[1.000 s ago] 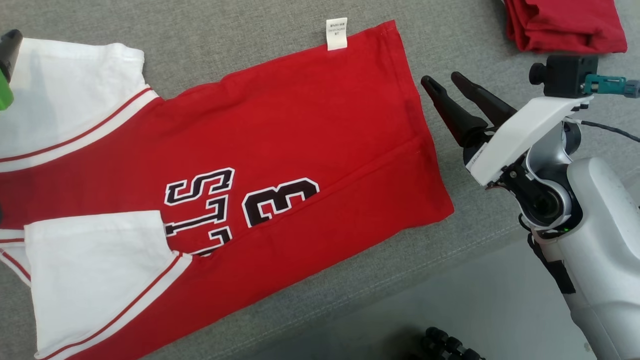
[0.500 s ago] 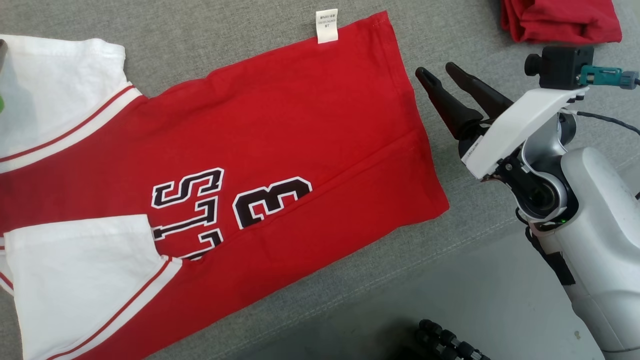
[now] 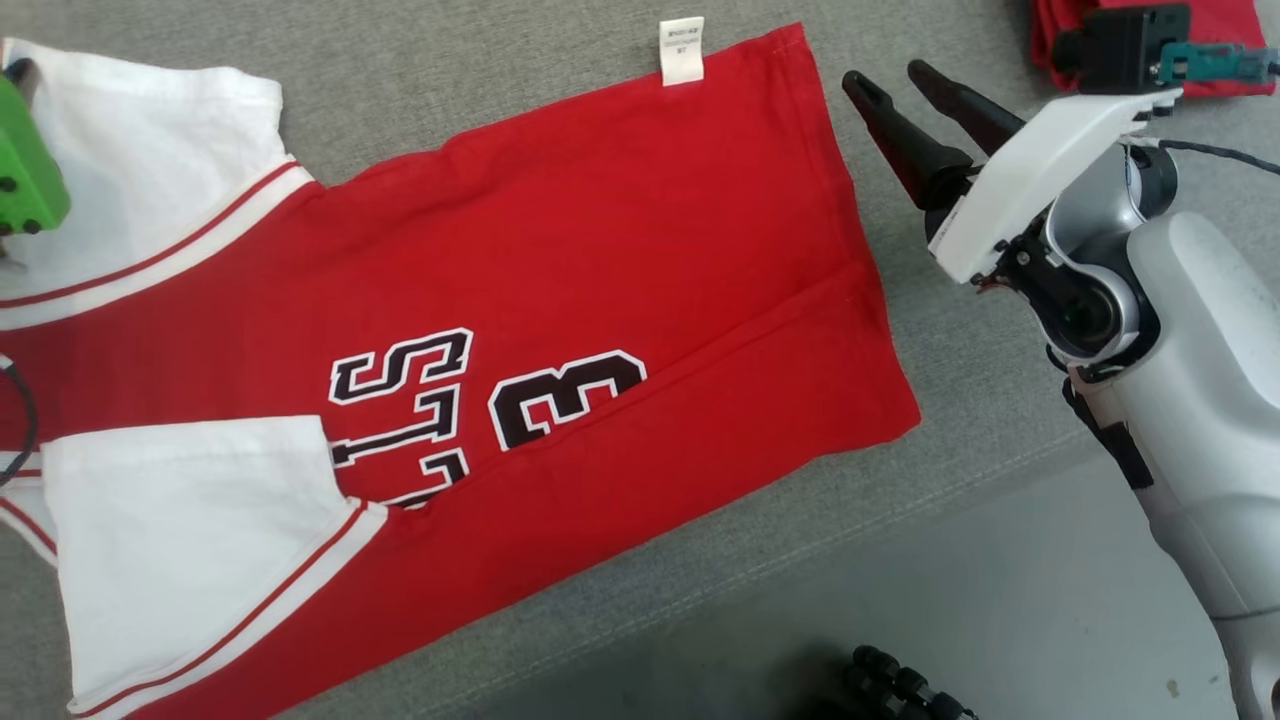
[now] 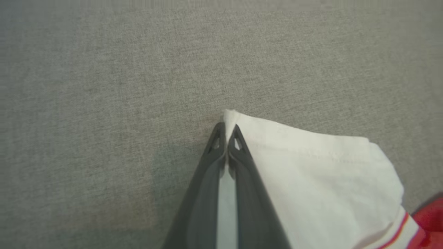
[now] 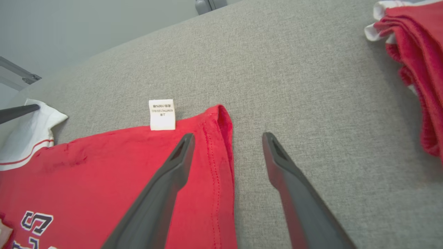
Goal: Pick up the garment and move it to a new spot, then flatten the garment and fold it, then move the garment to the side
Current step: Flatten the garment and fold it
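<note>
1. Closest in, the near sleeve (image 3: 190,540) lies folded over the chest of the garment (image 3: 560,280). The garment is spread flat on the grey bench (image 3: 960,360), with 1 hem corner close to the bench's front edge. A hard tug could drag it over.
2. The right claw (image 5: 228,138) is spread wide, with 1 finger above red cloth, 1 above bare bench, and the hem between them. It grips nothing, so if the left arm pulls alone the body will likely skew.
3. Further out, the left claw (image 4: 226,133) is pressed together, pinching the far sleeve (image 4: 311,173) at its very edge. That's a thin bite at the tips, and it could slip on the lift.
4. Far right sits a red pile (image 5: 415,69), well apart, and it's trouble only if the right arm swings wide.
</note>
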Controlling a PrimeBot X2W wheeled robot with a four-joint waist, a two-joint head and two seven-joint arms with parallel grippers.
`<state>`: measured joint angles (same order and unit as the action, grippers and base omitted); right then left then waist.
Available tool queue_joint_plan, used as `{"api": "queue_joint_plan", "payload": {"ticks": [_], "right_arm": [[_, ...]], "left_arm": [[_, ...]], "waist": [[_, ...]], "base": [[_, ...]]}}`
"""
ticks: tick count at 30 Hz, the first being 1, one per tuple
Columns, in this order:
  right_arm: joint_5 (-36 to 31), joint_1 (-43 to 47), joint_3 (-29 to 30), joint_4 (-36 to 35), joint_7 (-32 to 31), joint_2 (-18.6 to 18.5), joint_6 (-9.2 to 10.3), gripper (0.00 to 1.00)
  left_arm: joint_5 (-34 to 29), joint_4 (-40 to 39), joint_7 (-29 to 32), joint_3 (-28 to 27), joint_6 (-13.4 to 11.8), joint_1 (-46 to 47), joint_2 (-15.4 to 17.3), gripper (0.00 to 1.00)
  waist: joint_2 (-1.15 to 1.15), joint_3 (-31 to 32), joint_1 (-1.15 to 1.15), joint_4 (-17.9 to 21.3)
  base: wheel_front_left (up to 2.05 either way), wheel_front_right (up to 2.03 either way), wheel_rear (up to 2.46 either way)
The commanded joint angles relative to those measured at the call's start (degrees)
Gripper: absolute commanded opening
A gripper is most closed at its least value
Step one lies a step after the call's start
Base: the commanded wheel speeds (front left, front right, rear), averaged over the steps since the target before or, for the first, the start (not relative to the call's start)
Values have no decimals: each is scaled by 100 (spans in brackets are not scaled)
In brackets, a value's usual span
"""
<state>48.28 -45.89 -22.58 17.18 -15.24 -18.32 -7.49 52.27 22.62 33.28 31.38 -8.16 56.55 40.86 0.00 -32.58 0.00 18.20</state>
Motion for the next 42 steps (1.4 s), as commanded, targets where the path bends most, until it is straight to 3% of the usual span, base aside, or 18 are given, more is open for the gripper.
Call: {"api": "queue_joint_plan", "payload": {"ticks": [1,13,22,24,26,28,36,42], "right_arm": [[-64,-132,-30,122,-52,-25,1,100],[-282,-759,-219,1412,-392,-225,1,100],[-486,-1139,-420,2219,-599,-259,1,99],[-545,-1224,-481,2356,-603,-279,1,48],[-620,-1287,-566,2475,-601,-309,1,29],[-662,-1326,-639,2550,-553,-313,1,0],[-650,-1329,-724,2719,-69,-260,1,0],[-522,-1111,-793,2801,418,-214,1,0]], "left_arm": [[-58,-17,-99,-26,37,130,-50,0],[277,-588,-732,-1,374,-308,-639,0],[326,-768,-830,108,417,-472,-827,0],[327,-756,-842,112,418,-467,-850,0],[340,-737,-863,112,434,-465,-861,0],[354,-723,-870,104,455,-466,-866,0],[481,-866,-971,8,493,-612,-840,0],[710,-1716,-1067,-158,358,-1178,-617,0]], "waist": [[0,92,0,-182],[0,444,0,-1158],[0,464,0,-1481],[0,465,0,-1505],[0,478,0,-1518],[0,500,0,-1518],[0,667,0,-1480],[0,868,0,-1483]], "base": [[0,0,0],[0,0,0],[0,0,0],[0,0,0],[0,0,0],[0,0,0],[0,0,0],[0,0,0]]}}
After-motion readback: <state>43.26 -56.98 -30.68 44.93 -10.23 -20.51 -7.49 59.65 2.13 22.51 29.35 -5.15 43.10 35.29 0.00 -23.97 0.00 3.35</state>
